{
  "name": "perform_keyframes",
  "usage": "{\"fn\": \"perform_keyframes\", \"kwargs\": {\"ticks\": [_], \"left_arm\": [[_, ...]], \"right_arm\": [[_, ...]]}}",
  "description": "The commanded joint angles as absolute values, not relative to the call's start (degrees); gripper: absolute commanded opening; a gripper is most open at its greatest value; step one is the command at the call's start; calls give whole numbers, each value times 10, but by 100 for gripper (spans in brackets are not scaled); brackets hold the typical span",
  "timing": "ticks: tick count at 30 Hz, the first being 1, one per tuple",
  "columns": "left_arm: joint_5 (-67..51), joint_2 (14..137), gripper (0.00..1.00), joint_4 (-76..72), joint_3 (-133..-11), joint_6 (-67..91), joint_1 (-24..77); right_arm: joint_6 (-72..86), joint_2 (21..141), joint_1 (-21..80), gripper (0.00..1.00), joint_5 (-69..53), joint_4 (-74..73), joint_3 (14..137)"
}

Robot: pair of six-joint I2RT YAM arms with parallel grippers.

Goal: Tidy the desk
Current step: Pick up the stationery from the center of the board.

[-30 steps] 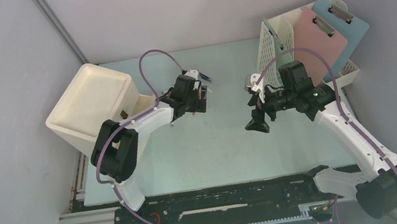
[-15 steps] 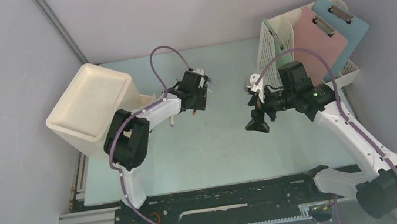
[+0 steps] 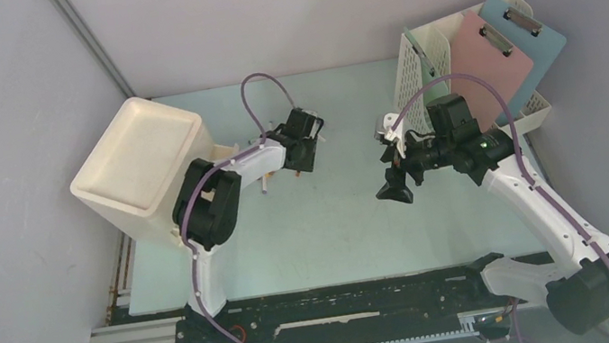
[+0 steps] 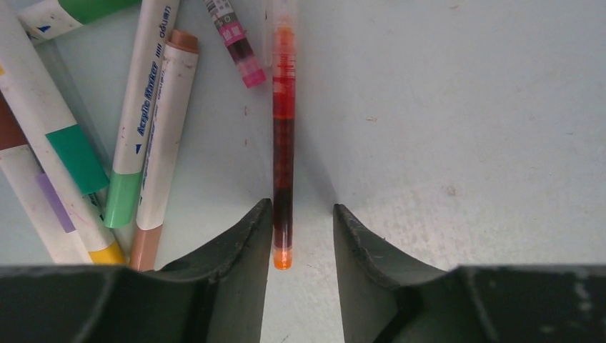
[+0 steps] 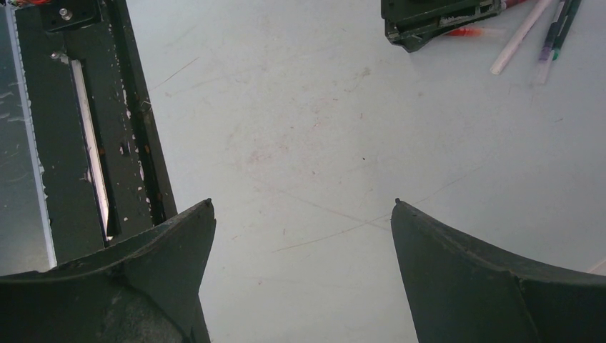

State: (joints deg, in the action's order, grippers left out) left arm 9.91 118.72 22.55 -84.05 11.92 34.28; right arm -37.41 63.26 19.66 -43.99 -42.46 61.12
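Pen pickup: your left tool (image 4: 300, 214), jaws narrow, straddles the red pen (image 4: 284, 143) unclamped; pinch it next. Right tool (image 5: 304, 207) gapes wide, empty.

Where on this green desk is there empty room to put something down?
The widest bare patch of the desk runs from the left gripper and right gripper forward to the black rail. A bare strip also lies along the back wall, between the white bin and the file rack. It is crowded beside the left gripper, where markers lie.
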Motion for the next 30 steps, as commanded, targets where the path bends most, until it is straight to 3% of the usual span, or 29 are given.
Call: {"fn": "perform_keyframes", "kwargs": {"ticks": [1,7,14,30], "left_arm": [[99,1196,40,238,-862,116,338],[103,1200,31,243,-861,120,338],[92,1182,1,244,-847,119,339],[42,930,0,126,-631,130,374]], "right_arm": [[-385,629,202,100,-440,-427,611],[-385,628,201,100,-441,-427,611],[-385,627,202,100,-441,-427,610],[-385,624,200,100,-443,-427,610]]}}
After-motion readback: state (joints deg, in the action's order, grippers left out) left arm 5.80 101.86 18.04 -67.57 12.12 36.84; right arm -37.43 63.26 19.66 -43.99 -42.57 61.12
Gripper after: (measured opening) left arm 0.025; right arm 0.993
